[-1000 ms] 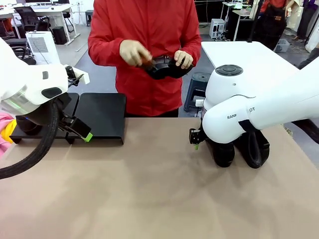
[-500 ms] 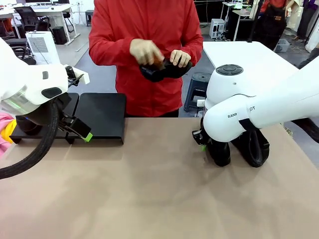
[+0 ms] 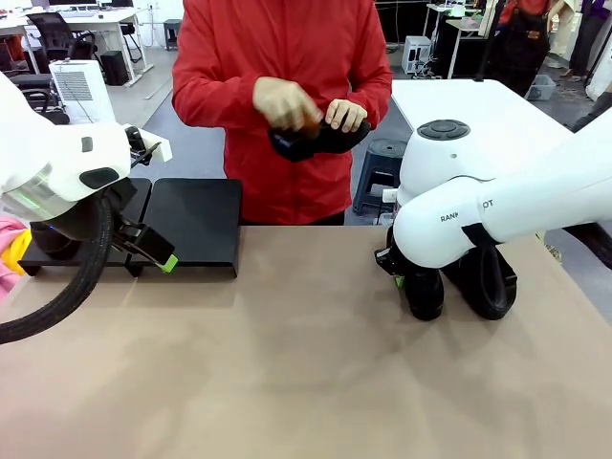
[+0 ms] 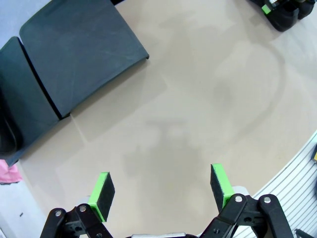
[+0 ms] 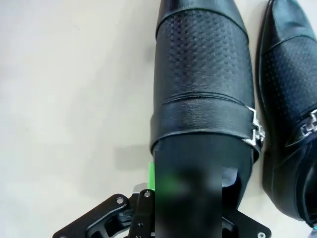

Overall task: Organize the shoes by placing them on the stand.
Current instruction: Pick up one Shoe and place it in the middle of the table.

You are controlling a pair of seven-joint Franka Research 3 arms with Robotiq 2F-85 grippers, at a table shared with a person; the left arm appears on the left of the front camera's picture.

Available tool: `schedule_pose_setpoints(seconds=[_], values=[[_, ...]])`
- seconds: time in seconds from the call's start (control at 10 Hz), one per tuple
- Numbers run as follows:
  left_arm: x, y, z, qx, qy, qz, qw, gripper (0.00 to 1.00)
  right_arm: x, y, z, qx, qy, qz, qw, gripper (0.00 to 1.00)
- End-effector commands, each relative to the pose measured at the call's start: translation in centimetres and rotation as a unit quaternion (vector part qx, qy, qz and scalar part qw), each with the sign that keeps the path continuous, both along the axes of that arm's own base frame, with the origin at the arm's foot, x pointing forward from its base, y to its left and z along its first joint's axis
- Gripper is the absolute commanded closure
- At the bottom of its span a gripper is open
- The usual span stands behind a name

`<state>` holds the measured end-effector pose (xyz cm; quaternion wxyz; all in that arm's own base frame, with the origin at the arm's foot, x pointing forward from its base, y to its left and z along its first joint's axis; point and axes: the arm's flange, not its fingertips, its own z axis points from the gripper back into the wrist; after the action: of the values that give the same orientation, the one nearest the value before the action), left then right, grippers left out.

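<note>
Two black glossy shoes stand side by side at the table's right. My right gripper [image 3: 396, 272] is shut on the side wall of the nearer shoe [image 3: 425, 293], beside the other shoe [image 3: 489, 283]. In the right wrist view one finger is inside that shoe [image 5: 200, 94] and a green pad [image 5: 151, 176] is outside it; the right gripper [image 5: 161, 182] grips its edge, with the second shoe [image 5: 290, 99] alongside. The person holds a third shoe [image 3: 323, 140] at chest height. The black stand [image 3: 196, 225] lies at the far left. Over the table in front of the stand [image 4: 74, 54], my left gripper [image 4: 161, 189] hangs open.
The person in a red top stands at the far edge, rubbing the held shoe with a small brown brush [image 3: 308, 121]. A dark rounded thing [image 3: 53, 244] sits on the stand's left platform. A pink and yellow cloth [image 3: 10, 251] lies at the left edge.
My right gripper has closed on the nearer shoe's wall and shifted slightly right. The person's hand has moved the brush across the held shoe. The left arm has stayed still.
</note>
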<state>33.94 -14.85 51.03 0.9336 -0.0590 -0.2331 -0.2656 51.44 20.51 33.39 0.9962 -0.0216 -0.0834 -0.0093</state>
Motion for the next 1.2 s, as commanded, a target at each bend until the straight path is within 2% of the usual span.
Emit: schedule_pose_setpoints(seconds=[0.0,0.2,0.3,0.5,0.7,0.8,0.9,1.1], values=[[0.0,0.3,-0.1,-0.008,-0.001,-0.007,1.000,0.00,-0.9,0.3,2.7,-0.015,-0.024,-0.036,0.999,1.00],[0.0,0.3,-0.1,-0.008,-0.001,-0.007,1.000,0.00,-4.1,0.8,7.4,-0.018,-0.086,-0.084,0.993,1.00],[0.0,0.3,-0.1,-0.008,-0.001,-0.007,1.000,0.00,-6.4,1.7,9.6,-0.005,-0.097,-0.081,0.992,1.00],[0.0,0.3,-0.1,-0.008,-0.001,-0.007,1.000,0.00,-11.3,4.7,12.2,0.025,-0.091,-0.060,0.994,1.00],[0.0,0.3,-0.1,-0.008,-0.001,-0.007,1.000,0.00,-16.2,10.2,12.8,0.033,-0.096,-0.009,0.995,1.00],[0.0,0.3,-0.1,-0.008,-0.001,-0.007,1.000,0.00,-17.7,12.7,12.6,0.044,-0.095,-0.004,0.994,1.00],[0.0,0.3,-0.1,-0.008,-0.001,-0.007,1.000,0.00,-18.4,14.9,12.1,0.057,-0.096,-0.007,0.994,1.00],[0.0,0.3,-0.1,-0.008,-0.001,-0.007,1.000,0.00,-18.7,18.6,9.8,0.068,-0.074,0.007,0.995,1.00]])
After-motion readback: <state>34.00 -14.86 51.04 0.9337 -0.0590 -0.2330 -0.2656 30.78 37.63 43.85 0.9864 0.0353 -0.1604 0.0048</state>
